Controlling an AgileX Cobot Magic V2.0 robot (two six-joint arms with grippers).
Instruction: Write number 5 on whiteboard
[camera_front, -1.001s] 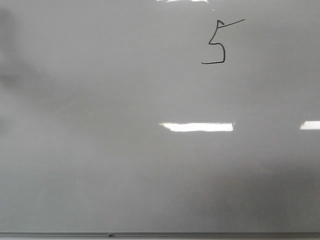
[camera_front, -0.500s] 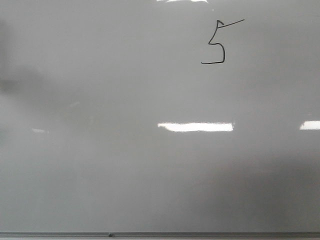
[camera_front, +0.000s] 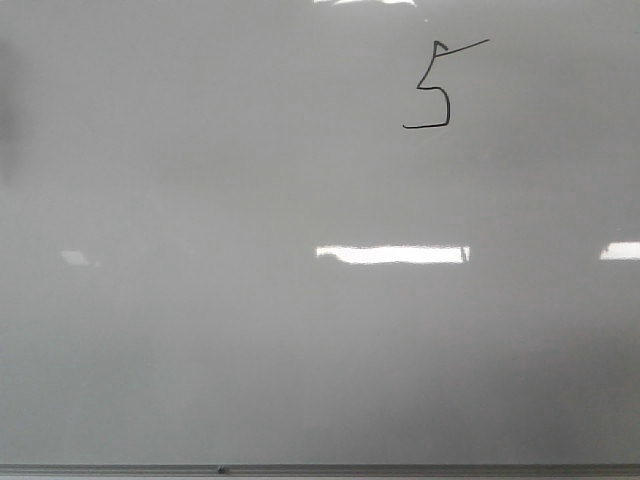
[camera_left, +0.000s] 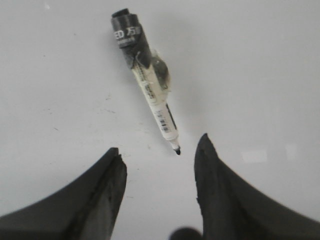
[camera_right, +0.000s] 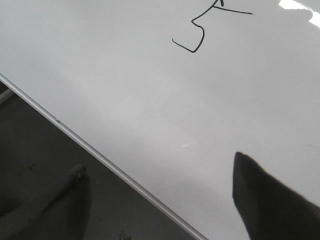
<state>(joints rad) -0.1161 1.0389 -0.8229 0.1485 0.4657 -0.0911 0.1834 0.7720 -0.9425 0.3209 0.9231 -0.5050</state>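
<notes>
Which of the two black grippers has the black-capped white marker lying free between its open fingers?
The left gripper: the marker lies before it. The right gripper has only whiteboard.

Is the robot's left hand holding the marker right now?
No, the left hand is open, and the marker lies on the whiteboard ahead of its fingertips, touching neither one.

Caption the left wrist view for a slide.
Open left gripper above the uncapped marker lying on the whiteboard.
</notes>
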